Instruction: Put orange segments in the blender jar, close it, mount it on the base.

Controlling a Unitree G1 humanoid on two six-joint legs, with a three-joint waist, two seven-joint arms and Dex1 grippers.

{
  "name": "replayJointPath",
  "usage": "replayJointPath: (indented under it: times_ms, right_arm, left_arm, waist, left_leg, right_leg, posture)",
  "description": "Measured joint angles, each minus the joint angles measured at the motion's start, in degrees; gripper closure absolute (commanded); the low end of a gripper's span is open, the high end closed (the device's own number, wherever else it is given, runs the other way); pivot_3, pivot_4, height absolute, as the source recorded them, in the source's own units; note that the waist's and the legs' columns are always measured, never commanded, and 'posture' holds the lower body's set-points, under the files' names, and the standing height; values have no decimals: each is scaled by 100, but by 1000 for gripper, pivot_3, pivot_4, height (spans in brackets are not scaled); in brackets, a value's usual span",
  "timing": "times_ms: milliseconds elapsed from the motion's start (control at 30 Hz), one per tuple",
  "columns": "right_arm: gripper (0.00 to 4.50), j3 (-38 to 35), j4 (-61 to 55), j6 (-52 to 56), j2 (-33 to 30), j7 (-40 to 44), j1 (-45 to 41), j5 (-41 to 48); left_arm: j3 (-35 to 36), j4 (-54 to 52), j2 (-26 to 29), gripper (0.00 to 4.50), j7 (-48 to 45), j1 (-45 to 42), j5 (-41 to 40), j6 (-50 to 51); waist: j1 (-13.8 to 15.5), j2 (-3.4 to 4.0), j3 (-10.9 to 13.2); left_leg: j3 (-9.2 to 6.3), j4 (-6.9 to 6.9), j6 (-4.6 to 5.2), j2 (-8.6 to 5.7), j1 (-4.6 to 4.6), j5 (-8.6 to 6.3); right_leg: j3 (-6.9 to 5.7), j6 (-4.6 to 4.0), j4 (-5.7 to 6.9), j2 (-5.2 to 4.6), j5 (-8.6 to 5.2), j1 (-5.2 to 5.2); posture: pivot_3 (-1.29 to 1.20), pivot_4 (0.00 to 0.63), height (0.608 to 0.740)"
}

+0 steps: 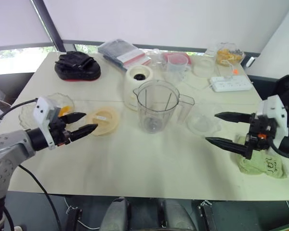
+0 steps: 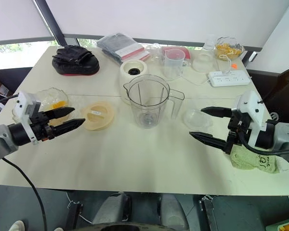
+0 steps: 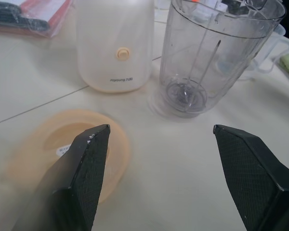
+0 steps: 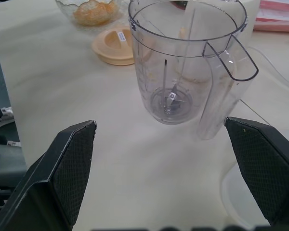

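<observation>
The clear blender jar (image 1: 156,106) stands upright and uncovered at mid-table, its blade (image 4: 171,98) bare at the bottom. Just behind it sits the cream-white base (image 1: 138,79). Orange segments (image 2: 59,104) lie in a glass bowl (image 2: 44,97) at the left, partly hidden by my left wrist. My left gripper (image 1: 90,121) hovers open over the pale yellow lid (image 1: 105,120), pointing at the jar. On the jar's right, my right gripper (image 1: 211,127) is open wide and also points at it. Neither holds anything.
A black pouch (image 1: 77,66) and a plastic packet (image 1: 124,53) lie at the back left. A pink-rimmed cup (image 1: 177,65), a bowl of yellow scraps (image 1: 226,54) and a power strip (image 1: 230,84) sit at the back right. A clear dish (image 1: 202,124) and green cloth (image 1: 262,166) lie near my right gripper.
</observation>
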Motion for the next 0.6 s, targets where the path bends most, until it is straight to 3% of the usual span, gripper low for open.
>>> replayJointPath:
  times_ms: [300, 600]
  right_arm:
    - [0, 162, 45, -158, 97, -44, 48, -211]
    - [0, 973, -149, -376, 853, -566, 129, -433]
  left_arm:
    - [-243, 172, 35, 940, 8, -207, 170, 0]
    - [-450, 2311, 1006, 940, 184, -1469, 953, 326]
  waist:
    - [1, 0, 0]
    - [-16, -2, 4]
  left_leg:
    - [0, -1, 0, 0, 0, 0]
    - [1, -8, 0, -3, -1, 0]
  right_leg:
    - [-1, 0, 0, 1, 0, 0]
    - [-4, 1, 3, -3, 0, -10]
  posture:
    - [0, 150, 740]
    - [0, 150, 740]
